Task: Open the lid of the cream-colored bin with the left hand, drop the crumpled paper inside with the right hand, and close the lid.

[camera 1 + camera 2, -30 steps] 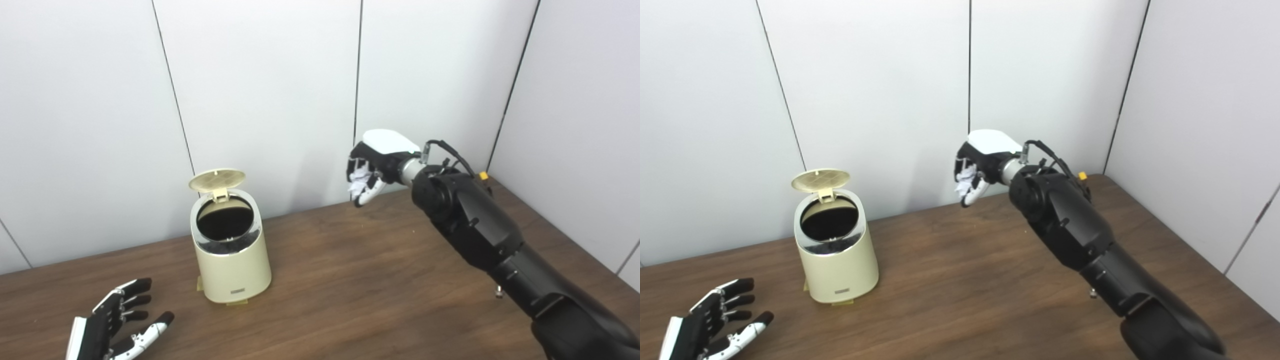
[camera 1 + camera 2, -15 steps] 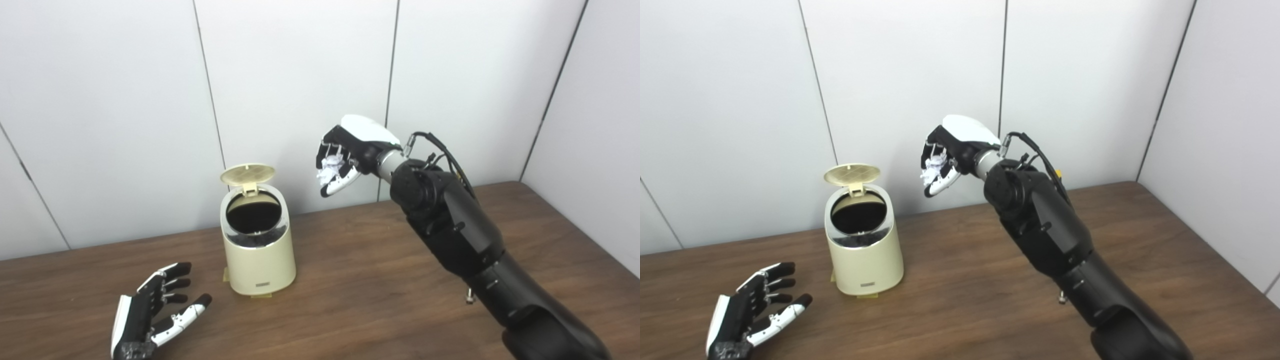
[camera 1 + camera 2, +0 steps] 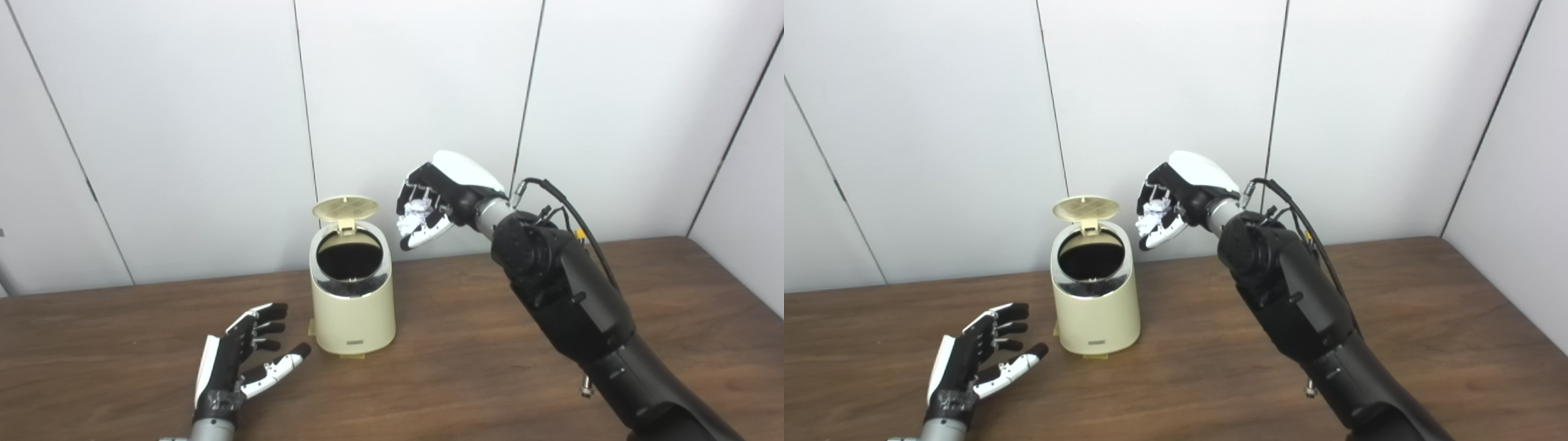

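The cream-colored bin (image 3: 353,306) stands upright on the wooden table (image 3: 465,373), its round lid (image 3: 345,207) tipped up and back so the dark inside shows. My right hand (image 3: 436,196) hangs in the air just right of the bin's top, above rim height, shut on the white crumpled paper (image 3: 415,214). My left hand (image 3: 242,361) rests low over the table to the bin's front left, open, fingers spread, apart from the bin. In the right eye view the paper (image 3: 1154,214) sits a short way right of the lid (image 3: 1086,207).
White wall panels stand close behind the bin. A side wall (image 3: 747,202) closes off the table's right end. My black right forearm (image 3: 569,294) stretches diagonally over the table's right half. Bare wood lies in front of the bin.
The camera has panned left, shifting the whole scene rightward. Against the bin, my right hand with the paper has come closer to the opening. The left hand stays open by the bin.
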